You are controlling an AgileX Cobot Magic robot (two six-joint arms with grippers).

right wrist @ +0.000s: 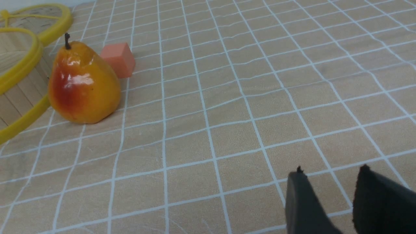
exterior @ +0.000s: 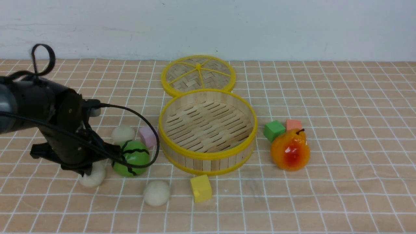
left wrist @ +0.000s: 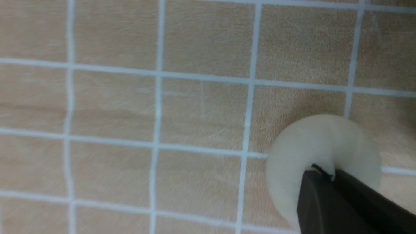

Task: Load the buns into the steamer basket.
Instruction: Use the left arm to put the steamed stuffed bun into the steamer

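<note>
3 buns (exterior: pixel 123 134) (exterior: pixel 94 178) (exterior: pixel 157 193) dot tan gridded cloth (exterior: pixel 325 195) by a white wall (exterior: pixel 260 26); left hand (exterior: pixel 89 170) unclear, right hand (right wrist: pixel 331 170) spread.

Three off-white buns (exterior: pixel 156 193) left of steamer basket (exterior: pixel 201 164)
</note>
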